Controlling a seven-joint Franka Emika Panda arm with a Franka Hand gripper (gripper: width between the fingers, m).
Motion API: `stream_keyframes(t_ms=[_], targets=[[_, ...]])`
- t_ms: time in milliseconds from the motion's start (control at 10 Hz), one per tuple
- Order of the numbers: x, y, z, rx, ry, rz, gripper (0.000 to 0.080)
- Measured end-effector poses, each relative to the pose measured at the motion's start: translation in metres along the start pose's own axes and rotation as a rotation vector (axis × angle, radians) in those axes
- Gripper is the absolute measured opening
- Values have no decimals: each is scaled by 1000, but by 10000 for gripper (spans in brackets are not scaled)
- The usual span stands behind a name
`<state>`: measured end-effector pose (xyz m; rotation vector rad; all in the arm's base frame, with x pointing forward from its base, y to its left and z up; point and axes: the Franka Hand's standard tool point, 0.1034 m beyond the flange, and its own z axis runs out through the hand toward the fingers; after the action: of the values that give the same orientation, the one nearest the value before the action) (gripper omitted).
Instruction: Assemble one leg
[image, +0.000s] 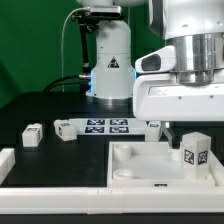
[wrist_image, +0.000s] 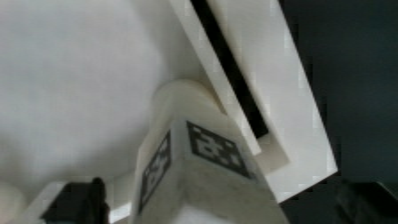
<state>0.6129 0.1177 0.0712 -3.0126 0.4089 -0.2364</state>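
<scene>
My claw (image: 190, 138) hangs just above the leg (image: 196, 152), which stands inside the white tray (image: 130, 165) (whether I grip it I cannot tell), and it looks light, stiff, slick plastic, best pinched across its flat sides.

White tagged leg (image: 195, 151) upright in tray (image: 130, 172).
</scene>
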Motion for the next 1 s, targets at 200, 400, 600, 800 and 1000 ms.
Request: stream_keyframes(t_ms=[200,400,600,800,1000], targets=[[1,0,-1,-14,5,-340,649],[2,1,-1,-31,3,-640,649],[2,1,-1,-44,0,-794,649],[3,3,-1,-48,-1,-827,649],[2,3,0,-48,-2,-827,395]])
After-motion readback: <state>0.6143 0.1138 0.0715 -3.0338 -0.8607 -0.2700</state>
